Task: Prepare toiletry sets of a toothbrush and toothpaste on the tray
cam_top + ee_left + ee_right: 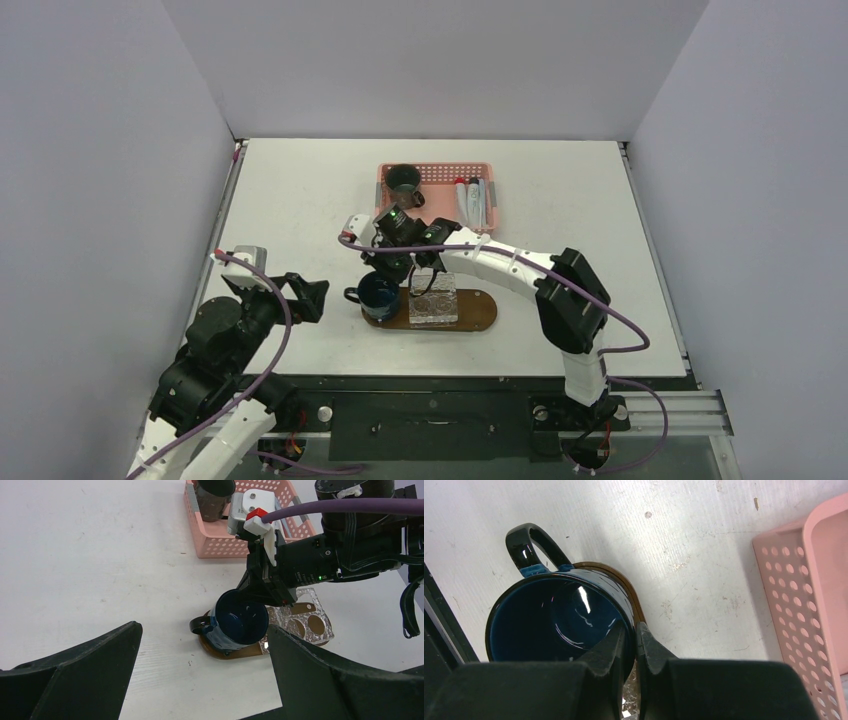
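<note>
- Fingers (pixel 604 652) of the right gripper (pixel 631 632) are pinched on the rim of the blue mug (pixel 554 615) — one inside the cup, one outside the wall.
- The tray (pixel 482 312) lies on the table (pixel 300 190) at centre, long axis left to right, just ahead of the arm bases.
- The blue mug stands upright on the tray's left end, with its handle out past the tray edge.
- A clear holder (pixel 433 298) sits mid-tray, just right of the mug; I cannot tell whether they touch.
- The right end of the tray is bare wood.
- A pink basket (pixel 440 166) lies behind the tray, apart from it. Inside are a dark mug (pixel 403 180) at left and a red-capped toothpaste tube (pixel 463 200) at right, with slim items beside it too small to name.
- The left gripper (pixel 316 298) hovers left of the tray — jaws wide apart, holding nothing.
</note>
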Controlling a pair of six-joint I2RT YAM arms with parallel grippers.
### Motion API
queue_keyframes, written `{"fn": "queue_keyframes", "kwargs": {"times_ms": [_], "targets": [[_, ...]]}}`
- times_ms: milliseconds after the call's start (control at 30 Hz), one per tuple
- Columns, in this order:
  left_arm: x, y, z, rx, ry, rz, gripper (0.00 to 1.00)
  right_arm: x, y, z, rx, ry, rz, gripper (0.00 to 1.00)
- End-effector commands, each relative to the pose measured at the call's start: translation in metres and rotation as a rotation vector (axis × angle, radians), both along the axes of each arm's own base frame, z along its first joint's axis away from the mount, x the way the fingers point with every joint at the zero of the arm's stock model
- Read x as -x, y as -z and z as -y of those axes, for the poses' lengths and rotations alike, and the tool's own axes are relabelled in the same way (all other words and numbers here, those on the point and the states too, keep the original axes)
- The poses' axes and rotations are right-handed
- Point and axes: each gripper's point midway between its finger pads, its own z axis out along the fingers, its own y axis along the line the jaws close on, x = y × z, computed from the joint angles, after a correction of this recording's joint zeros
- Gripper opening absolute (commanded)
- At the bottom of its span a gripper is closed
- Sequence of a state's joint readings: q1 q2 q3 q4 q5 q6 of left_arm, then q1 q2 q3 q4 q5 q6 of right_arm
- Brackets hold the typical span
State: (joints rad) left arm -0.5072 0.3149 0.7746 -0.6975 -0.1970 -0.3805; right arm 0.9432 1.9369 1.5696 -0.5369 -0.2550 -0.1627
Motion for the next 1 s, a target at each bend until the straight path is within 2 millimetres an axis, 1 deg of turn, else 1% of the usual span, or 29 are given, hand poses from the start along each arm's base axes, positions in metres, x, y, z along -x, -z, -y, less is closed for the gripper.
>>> {"fn": "queue_keyframes", "kwargs": {"times_ms": [0,100,200,300,433,533,667,833,867,967], "targets": [[-0.006,-0.009,0.005,0.010,0.014,0.037,0.96,0.000,-0.048,-0.015,-0.119,-0.008,0.066,0.06],[-0.006,-0.009,0.005,0.011,0.014,0.038,0.96,0.000,-0.051,-0.014,-0.115,-0.003,0.071,0.12],[-0.006,-0.009,0.005,0.010,0.016,0.039,0.96,-0.002,-0.054,-0.012,-0.114,0.011,0.082,0.20],[-0.006,-0.009,0.005,0.010,0.018,0.036,0.96,-0.004,-0.063,-0.012,-0.133,0.021,0.093,0.27],[-0.007,-0.009,0.006,0.011,0.021,0.036,0.96,-0.007,-0.075,-0.012,-0.157,0.040,0.109,0.32],[-0.007,-0.008,0.006,0.010,0.021,0.035,0.96,-0.013,-0.088,-0.008,-0.177,0.069,0.131,0.34],[-0.007,-0.008,0.006,0.009,0.023,0.036,0.96,-0.032,-0.110,0.001,-0.214,0.152,0.162,0.36],[-0.006,-0.009,0.006,0.011,0.023,0.038,0.96,-0.063,-0.132,0.017,-0.239,0.287,0.205,0.36],[-0.006,-0.009,0.006,0.011,0.022,0.039,0.96,-0.069,-0.140,0.018,-0.249,0.308,0.215,0.37],[-0.007,-0.008,0.006,0.009,0.020,0.035,0.96,-0.086,-0.148,0.026,-0.246,0.375,0.239,0.37]]}}
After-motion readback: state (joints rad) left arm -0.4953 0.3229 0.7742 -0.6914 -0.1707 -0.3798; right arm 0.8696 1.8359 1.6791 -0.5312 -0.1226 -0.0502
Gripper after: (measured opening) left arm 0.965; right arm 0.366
